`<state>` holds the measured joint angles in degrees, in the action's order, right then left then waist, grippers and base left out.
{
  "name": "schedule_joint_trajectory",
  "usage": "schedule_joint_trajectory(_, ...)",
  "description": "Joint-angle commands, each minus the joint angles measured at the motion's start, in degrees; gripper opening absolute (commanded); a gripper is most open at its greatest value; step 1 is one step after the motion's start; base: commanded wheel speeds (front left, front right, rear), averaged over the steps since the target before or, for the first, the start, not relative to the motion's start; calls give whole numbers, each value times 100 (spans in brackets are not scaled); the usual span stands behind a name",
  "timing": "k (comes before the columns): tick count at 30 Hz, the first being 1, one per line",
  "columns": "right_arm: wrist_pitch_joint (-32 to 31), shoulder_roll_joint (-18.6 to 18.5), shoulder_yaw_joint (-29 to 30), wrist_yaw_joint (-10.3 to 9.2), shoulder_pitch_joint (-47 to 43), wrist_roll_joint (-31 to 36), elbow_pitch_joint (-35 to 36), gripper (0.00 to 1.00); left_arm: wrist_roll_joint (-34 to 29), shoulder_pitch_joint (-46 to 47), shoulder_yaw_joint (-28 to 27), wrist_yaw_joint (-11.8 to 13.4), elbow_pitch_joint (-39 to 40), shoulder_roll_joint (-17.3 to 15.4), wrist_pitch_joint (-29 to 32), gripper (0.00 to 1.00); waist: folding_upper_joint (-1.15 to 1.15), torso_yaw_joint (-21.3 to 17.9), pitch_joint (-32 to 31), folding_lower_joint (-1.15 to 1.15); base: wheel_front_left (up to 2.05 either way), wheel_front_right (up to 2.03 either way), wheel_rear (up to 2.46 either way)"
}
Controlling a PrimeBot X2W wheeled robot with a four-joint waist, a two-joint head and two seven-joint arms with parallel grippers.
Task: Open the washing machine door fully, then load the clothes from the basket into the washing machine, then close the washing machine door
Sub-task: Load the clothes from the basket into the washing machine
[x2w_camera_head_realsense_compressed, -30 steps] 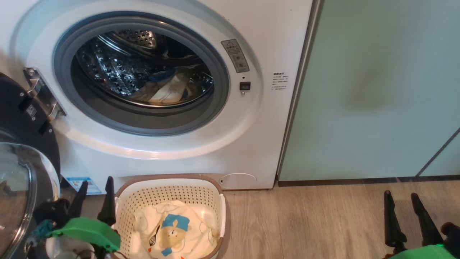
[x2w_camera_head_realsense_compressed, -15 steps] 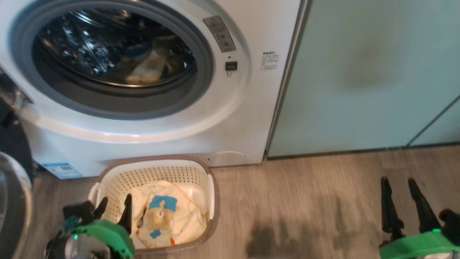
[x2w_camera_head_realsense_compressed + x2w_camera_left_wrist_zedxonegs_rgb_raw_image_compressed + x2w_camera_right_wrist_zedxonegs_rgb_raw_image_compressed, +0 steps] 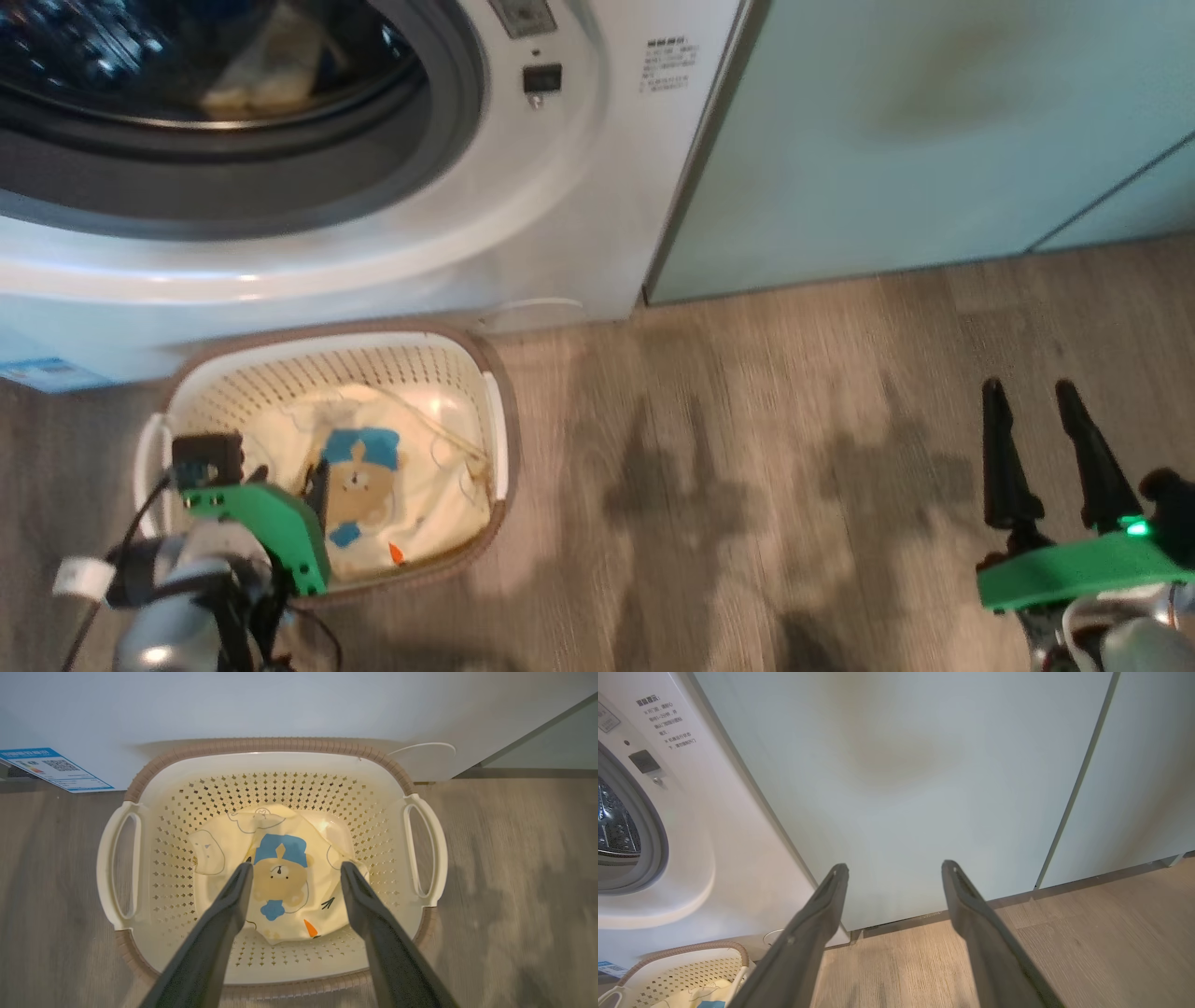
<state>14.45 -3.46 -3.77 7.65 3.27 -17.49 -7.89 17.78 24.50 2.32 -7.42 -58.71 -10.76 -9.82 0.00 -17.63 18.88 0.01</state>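
Observation:
The washing machine fills the upper left of the head view, its round opening uncovered and a pale cloth lying in the drum. The washing machine door is out of view. On the floor against the machine stands the basket, holding the clothes, a cream cloth with a brown bear. My left gripper hangs open over it. In the left wrist view the gripper straddles the bear print on the clothes inside the basket. My right gripper is open and empty above the floor.
Pale green cabinet doors stand right of the machine, and the right gripper faces them. Wooden floor stretches right of the basket. A blue energy sticker sits low on the machine's front.
The head camera has tilted down, so the whole picture shifted up. My left gripper has moved down toward the clothes, fingers pointing down. The right gripper has moved a little.

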Motion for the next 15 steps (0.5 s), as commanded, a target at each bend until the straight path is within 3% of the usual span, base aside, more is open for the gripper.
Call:
schedule_joint_trajectory(1,55,-53,-115,-16,220,23,202,100,-76,307,-92,5,-127,-258,2,100,0,-120,358,-1,0,0,0)
schedule_joint_trajectory(8,55,-26,-179,-16,547,47,272,100,-149,1188,29,48,-977,-417,156,100,0,-140,1096,-1,0,0,0)
schedule_joint_trajectory(15,55,-19,-241,-16,840,73,332,100,-255,1763,194,50,-1285,-531,304,100,0,-135,1708,-1,0,0,0)
